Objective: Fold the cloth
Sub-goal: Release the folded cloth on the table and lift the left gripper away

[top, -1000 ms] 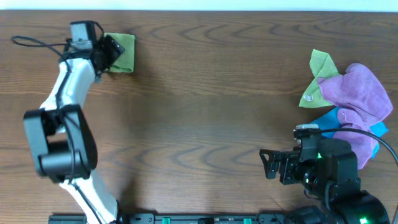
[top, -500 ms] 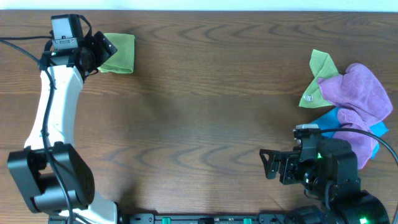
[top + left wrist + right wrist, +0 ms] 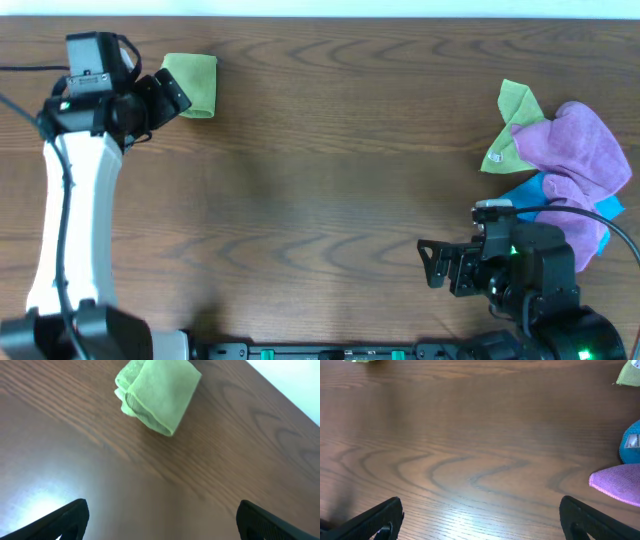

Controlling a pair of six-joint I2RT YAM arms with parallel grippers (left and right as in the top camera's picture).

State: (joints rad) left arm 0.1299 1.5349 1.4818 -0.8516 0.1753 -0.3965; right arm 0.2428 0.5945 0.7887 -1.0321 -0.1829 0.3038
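By the far table (image 3: 330,200) edge, cloth (image 3: 192,82) beside released left claw (image 3: 172,93); right claw (image 3: 428,265) released, near side.

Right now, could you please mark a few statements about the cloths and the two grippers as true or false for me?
1. The cloth lies folded on the table, apart from the left gripper. True.
2. The left gripper's jaws are clamped on the cloth. False: they stand open and empty, short of it.
3. The purple cloths lie right next to the cloth. False: they are piled at the opposite end of the table.
4. The right gripper has open jaws and holds nothing. True.
5. The tagged green cloth touches the purple cloths. True.
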